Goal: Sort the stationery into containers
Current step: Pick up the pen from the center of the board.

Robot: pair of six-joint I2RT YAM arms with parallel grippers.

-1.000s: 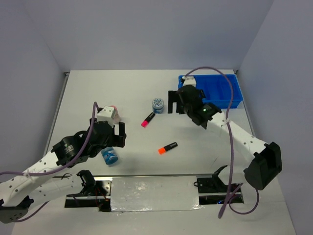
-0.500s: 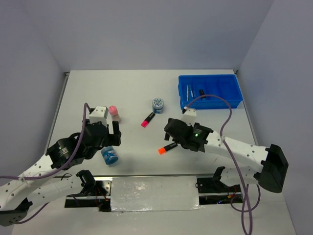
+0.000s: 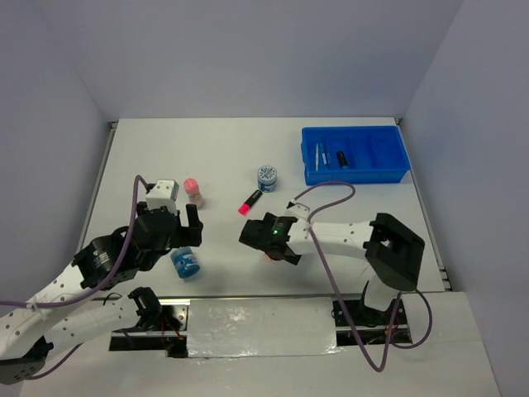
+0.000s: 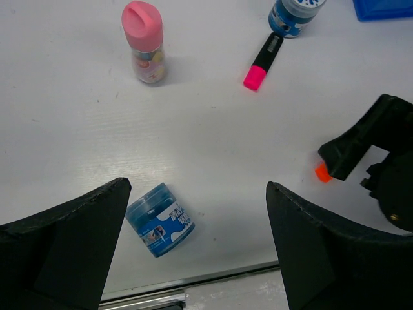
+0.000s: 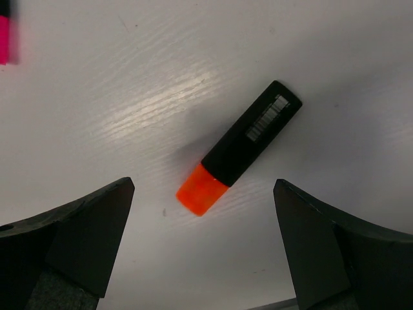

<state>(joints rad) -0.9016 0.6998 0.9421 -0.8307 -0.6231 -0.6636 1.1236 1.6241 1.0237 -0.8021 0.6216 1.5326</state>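
Note:
My right gripper (image 3: 269, 239) is open and empty, low over the orange-capped black marker (image 5: 242, 148), which lies between its fingers on the table. My left gripper (image 3: 189, 231) is open and empty above a blue jar lying on its side (image 4: 160, 219). A pink-capped bottle (image 3: 193, 190) stands upright beyond it. A pink-capped marker (image 3: 250, 203) lies next to an upright blue jar (image 3: 267, 176). The blue tray (image 3: 397, 174) at the far right holds thin pale sticks (image 3: 319, 155) and a black marker (image 3: 341, 156) in its left compartments.
The table's near edge with a metal rail (image 4: 148, 298) runs just below the fallen jar. The right arm's gripper body (image 4: 377, 168) shows at the right of the left wrist view. Grey walls close the table's far side and both flanks.
My right arm has swung from the blue tray back toward the near middle and come down over the orange-capped marker. My left arm has shifted slightly left.

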